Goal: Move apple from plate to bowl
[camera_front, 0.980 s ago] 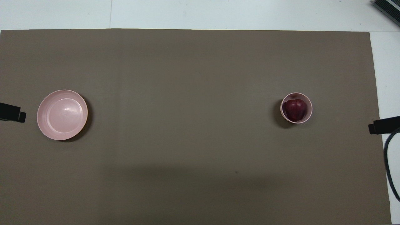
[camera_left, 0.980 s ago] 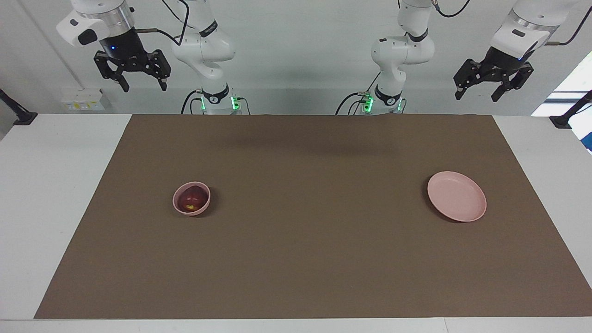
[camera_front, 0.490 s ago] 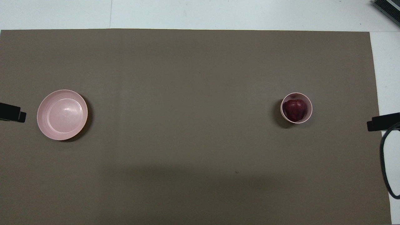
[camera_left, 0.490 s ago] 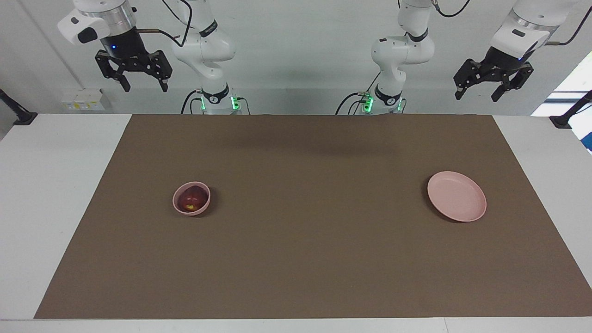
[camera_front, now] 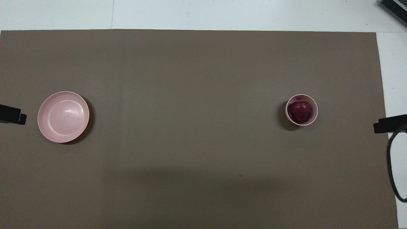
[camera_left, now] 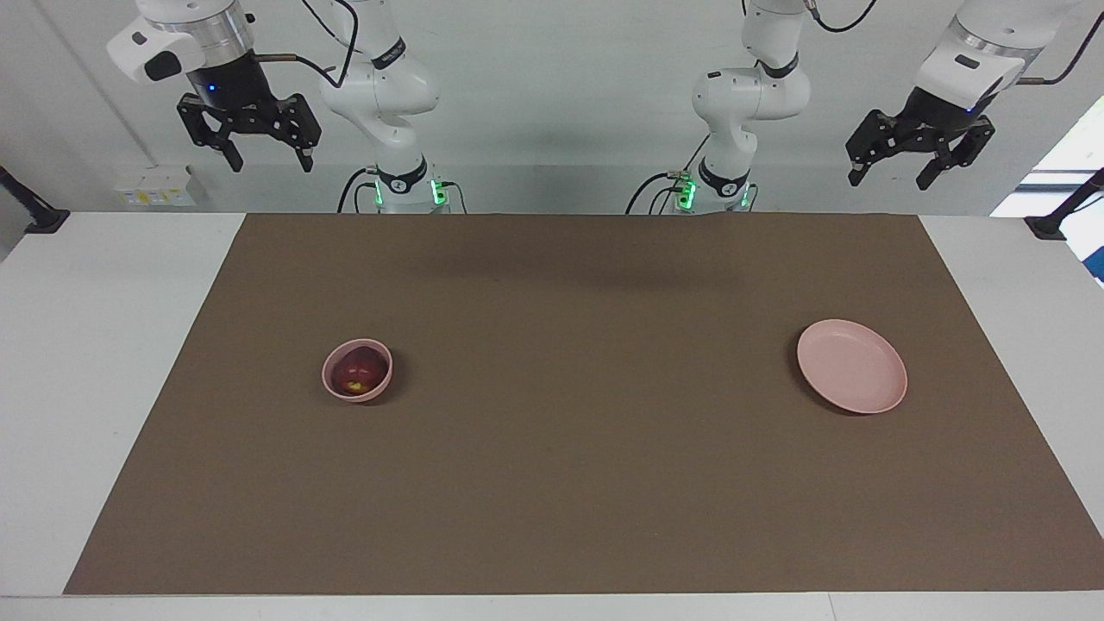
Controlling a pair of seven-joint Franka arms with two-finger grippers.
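On the brown mat (camera_left: 569, 448) the apple (camera_left: 359, 371) sits in the bowl (camera_left: 330, 379) — both grippers' fingers spread, empty.

The apple (camera_left: 360, 372) sits inside the bowl (camera_left: 357, 370) toward the right arm's end of the brown mat (camera_left: 569, 483). The plate (camera_left: 851, 366) lies bare, well apart, toward the left arm's end. Both arms wait: right gripper (camera_left: 268, 160) and left gripper (camera_left: 889, 176) hang high, jaws apart, holding nothing.
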